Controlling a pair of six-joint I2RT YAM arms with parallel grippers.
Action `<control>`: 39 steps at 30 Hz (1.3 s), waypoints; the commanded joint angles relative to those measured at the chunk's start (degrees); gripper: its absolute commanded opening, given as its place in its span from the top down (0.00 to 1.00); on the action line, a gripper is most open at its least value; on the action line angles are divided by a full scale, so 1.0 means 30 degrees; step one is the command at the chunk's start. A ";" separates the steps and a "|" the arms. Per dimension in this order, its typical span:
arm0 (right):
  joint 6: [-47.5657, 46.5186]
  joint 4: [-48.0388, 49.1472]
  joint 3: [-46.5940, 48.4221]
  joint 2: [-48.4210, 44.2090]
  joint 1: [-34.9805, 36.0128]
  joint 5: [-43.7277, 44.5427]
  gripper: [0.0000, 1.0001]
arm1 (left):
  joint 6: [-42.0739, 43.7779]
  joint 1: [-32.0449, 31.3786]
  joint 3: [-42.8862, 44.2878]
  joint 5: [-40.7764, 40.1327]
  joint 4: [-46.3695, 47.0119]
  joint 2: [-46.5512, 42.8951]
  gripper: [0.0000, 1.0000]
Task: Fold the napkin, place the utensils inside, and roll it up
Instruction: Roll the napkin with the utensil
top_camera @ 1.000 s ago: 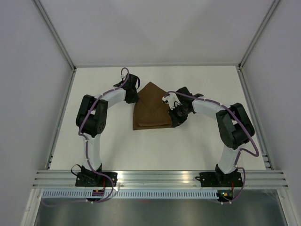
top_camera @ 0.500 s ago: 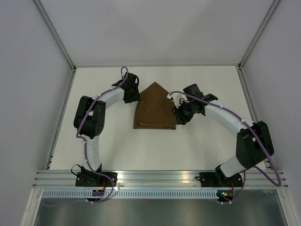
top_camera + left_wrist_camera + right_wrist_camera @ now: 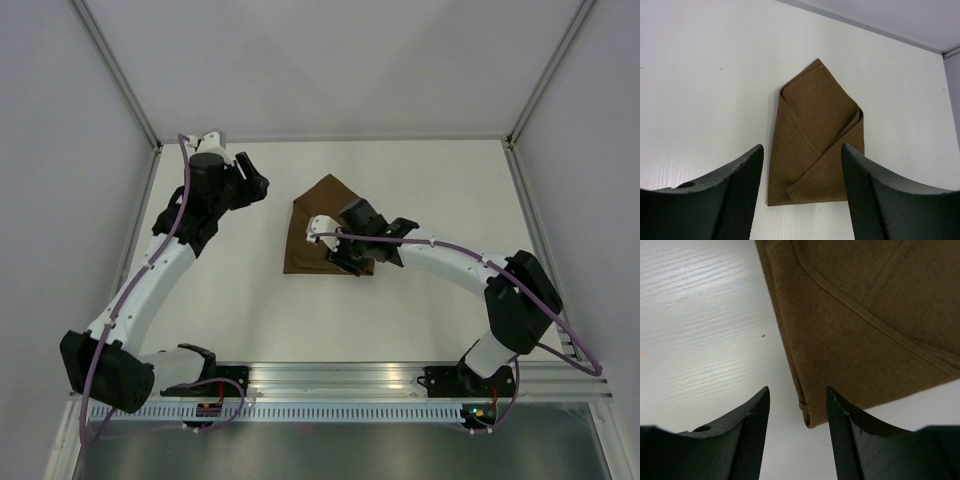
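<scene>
The brown napkin [image 3: 318, 222] lies flat at the table's middle, folded into a pointed envelope shape with its tip toward the far wall. In the left wrist view the napkin [image 3: 815, 135] shows whole, beyond my left gripper [image 3: 802, 195]. That left gripper [image 3: 256, 186] hangs open and empty, well to the napkin's left. My right gripper [image 3: 338, 256] hovers open over the napkin's near edge. In the right wrist view a folded corner of the napkin [image 3: 865, 325] lies below the gap of the right gripper [image 3: 797, 430], untouched. The utensils are out of view.
The white table [image 3: 420, 320] is bounded by grey walls on three sides. An aluminium rail [image 3: 340, 375] carrying both arm bases runs along the near edge. The left arm stretches diagonally across the table's left side.
Both grippers have opened and let go of the napkin. The left arm pulled back to the far left. The right gripper moved left from the napkin's right side to its near edge.
</scene>
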 commanded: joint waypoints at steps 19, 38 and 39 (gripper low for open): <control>-0.3890 0.4210 -0.0957 0.2736 0.1543 0.0522 0.34 | 0.0992 0.0001 -0.1737 -0.0057 -0.1235 -0.4988 0.22; -0.4447 0.4506 -0.1017 0.4348 -0.0066 -0.1846 0.40 | 0.1256 0.0001 -0.2995 0.1407 -0.0592 -0.4550 0.23; -0.4505 0.4358 -0.1046 0.4406 -0.0155 -0.2054 0.40 | 0.1227 0.0001 -0.3084 0.1466 -0.0562 -0.4520 0.23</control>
